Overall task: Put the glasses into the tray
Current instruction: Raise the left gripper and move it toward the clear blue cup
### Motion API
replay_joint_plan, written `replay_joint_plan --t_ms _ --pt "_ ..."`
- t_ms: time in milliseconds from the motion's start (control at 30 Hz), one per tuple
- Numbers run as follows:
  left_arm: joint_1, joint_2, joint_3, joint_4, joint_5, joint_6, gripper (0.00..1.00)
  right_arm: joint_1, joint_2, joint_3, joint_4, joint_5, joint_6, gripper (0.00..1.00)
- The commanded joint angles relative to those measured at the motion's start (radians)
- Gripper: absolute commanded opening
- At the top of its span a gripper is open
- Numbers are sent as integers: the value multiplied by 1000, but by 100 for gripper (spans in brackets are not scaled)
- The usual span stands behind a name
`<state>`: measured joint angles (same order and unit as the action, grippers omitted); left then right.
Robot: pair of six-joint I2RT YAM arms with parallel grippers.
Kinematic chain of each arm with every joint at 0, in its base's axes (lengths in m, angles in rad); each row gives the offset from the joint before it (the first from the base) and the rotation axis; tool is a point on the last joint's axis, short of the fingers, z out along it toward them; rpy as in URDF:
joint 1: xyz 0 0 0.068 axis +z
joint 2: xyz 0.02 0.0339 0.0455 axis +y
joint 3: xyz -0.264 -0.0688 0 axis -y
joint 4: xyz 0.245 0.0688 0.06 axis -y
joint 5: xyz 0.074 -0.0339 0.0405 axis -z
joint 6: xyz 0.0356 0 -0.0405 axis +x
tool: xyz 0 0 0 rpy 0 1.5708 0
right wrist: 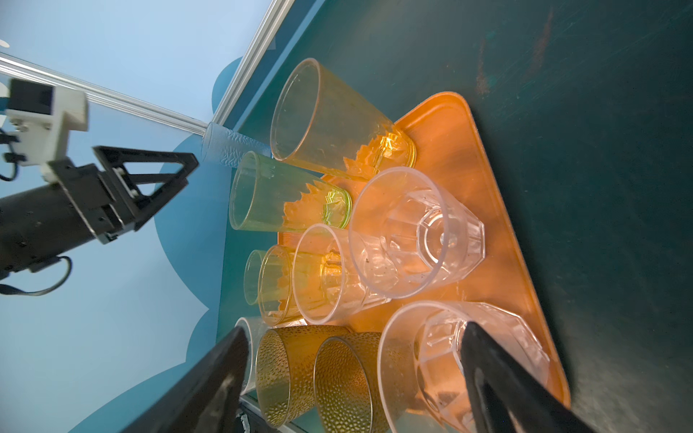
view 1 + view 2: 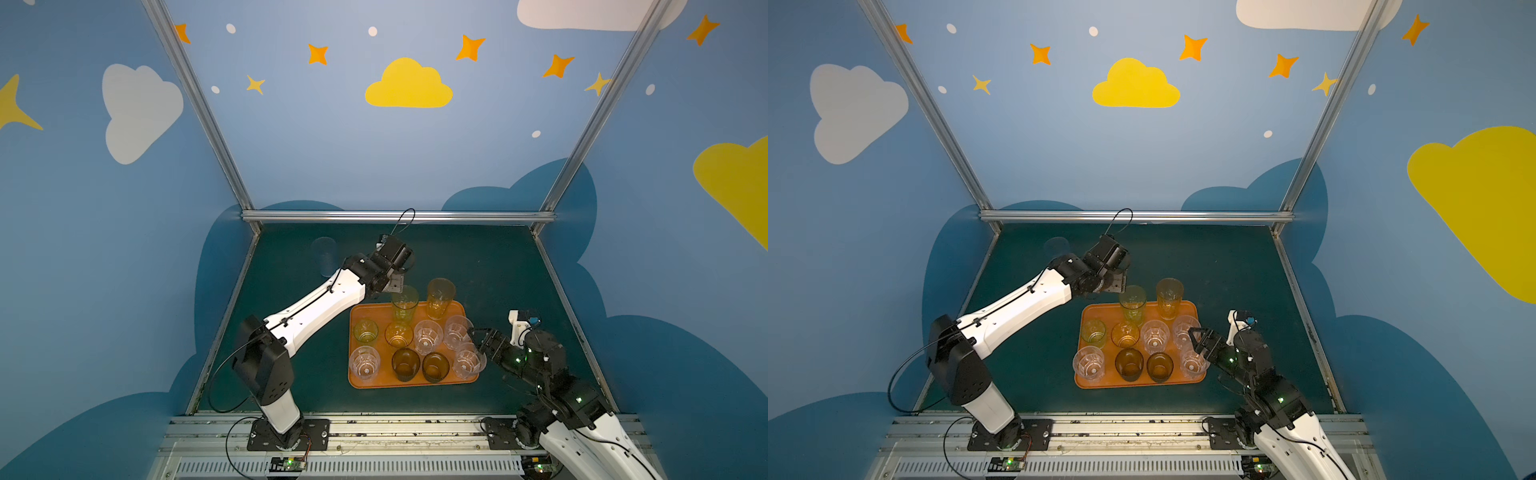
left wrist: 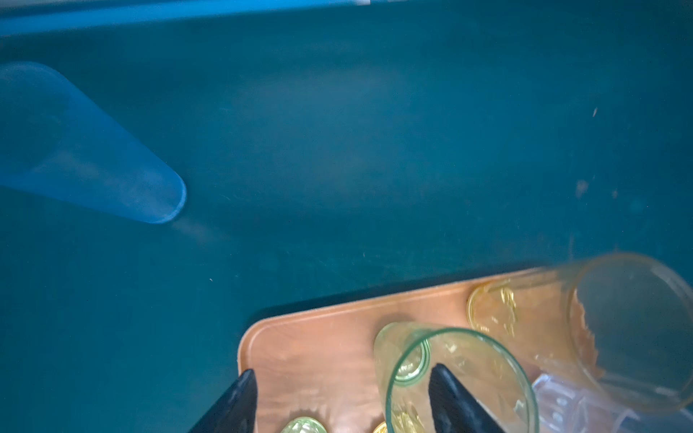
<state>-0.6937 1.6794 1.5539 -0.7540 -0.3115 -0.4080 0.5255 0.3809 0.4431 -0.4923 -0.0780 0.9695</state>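
Several glasses stand upright on the orange tray [image 2: 368, 312] [image 2: 1100, 311]: clear faceted, dark brown, yellow and amber ones. My left gripper [image 2: 398, 291] [image 3: 345, 401] is open over the tall green glass [image 2: 404, 303] [image 3: 457, 375] at the tray's far edge. One finger is over its mouth, the other outside its wall; neither presses on it. A tall amber glass [image 2: 439, 297] stands beside it. One tall pale glass [image 2: 323, 255] [image 3: 93, 150] stands off the tray at the far left. My right gripper [image 2: 478, 343] [image 1: 354, 382] is open beside the clear glass [image 2: 468, 360] at the tray's right edge.
Metal frame rails [image 2: 395, 216] and blue walls close in the dark green table [image 2: 478, 266] on three sides. My left arm [image 2: 316, 307] stretches across the table left of the tray. The arm bases sit on a rail [image 2: 395, 432] along the near edge.
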Motion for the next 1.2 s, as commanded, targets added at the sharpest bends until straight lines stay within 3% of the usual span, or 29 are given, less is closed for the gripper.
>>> replay_joint_plan --t_ms 0,133,333,667,1167 --pt "39 -30 14 25 -43 11 79 -1 -14 10 -27 -6 -4 88" --pt "84 -61 17 58 -21 24 94 -2 -37 16 -43 4 -11 87" --pt "163 -123 -26 126 15 32 100 -2 -44 23 -58 -2 -6 88" --pt "309 -197 -144 176 56 -22 100 -2 -31 5 -28 -34 13 88" --pt "432 -274 -220 178 42 -89 100 -2 15 29 -12 -28 -5 88"
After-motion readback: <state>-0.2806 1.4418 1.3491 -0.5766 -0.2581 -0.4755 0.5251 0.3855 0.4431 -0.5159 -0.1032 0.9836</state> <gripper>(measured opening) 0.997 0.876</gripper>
